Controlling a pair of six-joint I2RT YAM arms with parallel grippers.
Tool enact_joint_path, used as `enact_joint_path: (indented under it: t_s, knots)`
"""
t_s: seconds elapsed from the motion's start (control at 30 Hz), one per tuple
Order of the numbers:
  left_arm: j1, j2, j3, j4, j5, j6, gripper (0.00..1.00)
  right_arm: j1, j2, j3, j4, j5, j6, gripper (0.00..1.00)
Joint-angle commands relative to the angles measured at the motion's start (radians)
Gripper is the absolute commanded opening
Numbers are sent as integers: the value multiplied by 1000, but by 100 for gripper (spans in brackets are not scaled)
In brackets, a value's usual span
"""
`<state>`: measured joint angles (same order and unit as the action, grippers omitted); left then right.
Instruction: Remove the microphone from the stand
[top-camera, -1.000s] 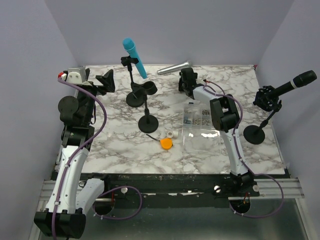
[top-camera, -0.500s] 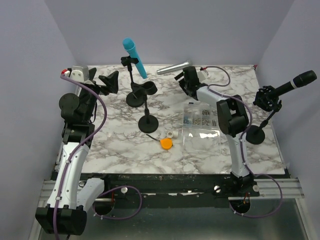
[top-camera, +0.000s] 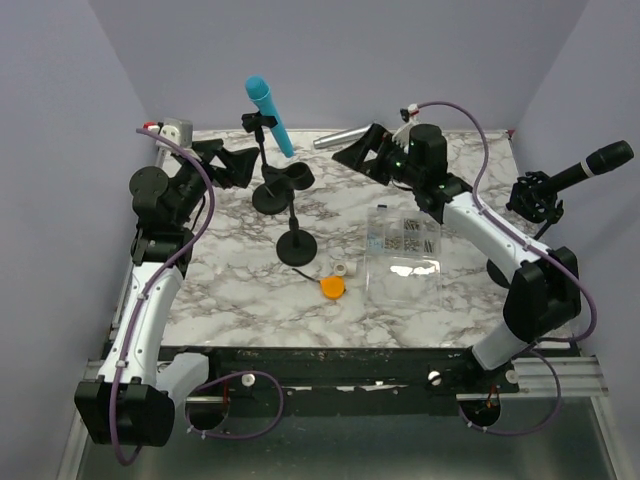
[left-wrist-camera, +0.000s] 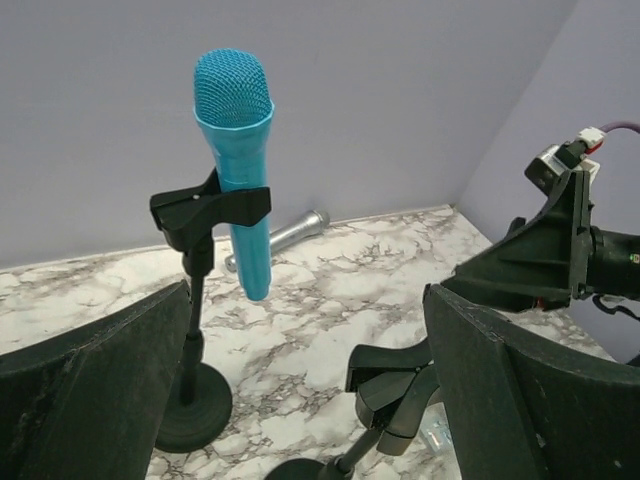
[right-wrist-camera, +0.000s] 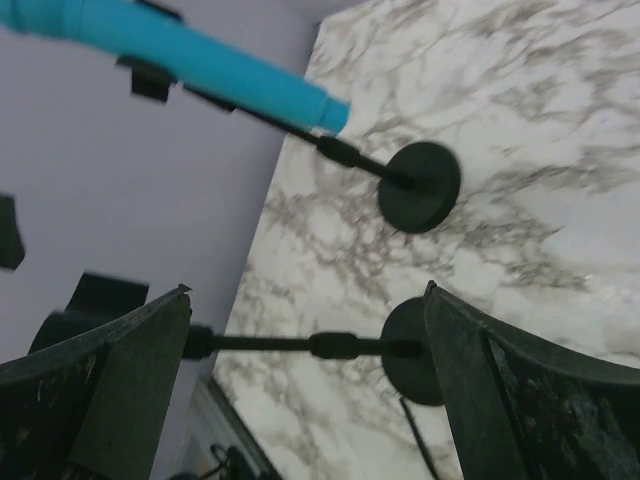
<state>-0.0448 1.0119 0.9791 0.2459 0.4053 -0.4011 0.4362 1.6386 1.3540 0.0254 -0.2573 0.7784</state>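
Currently my left claw (top-camera: 230, 165) and right claw (top-camera: 355, 153) gape wide, empty; the clear plastic box (top-camera: 376, 213) holds small metal parts (top-camera: 405, 232).

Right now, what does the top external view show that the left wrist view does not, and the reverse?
Only the top external view: the black microphone at the right edge and the round orange lid. Only the left wrist view: the open fingers of the left gripper, seen from inside. Both: the turquoise microphone clipped in its black stand, and the silver metal microphone lying by the far wall.
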Motion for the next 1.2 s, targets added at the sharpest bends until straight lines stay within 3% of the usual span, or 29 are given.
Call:
enact_joint_path:
  t_s: [0.0, 0.17, 0.43, 0.8, 1.17]
  knots:
    - [6, 20, 39, 22, 97, -64, 97, 65, -63, -115, 125, -334, 37, 100]
    - [8, 26, 39, 21, 90, -61, 97, 169, -158, -141, 123, -221, 43, 100]
    - [26, 48, 46, 23, 111, -77, 97, 212, -167, -142, 229, -227, 142, 100]
    - [63, 62, 49, 42, 142, -120, 96, 249, -41, 44, 46, -53, 176, 100]
    - [64, 57, 48, 41, 140, -122, 96, 292, 64, 219, -166, 70, 122, 87]
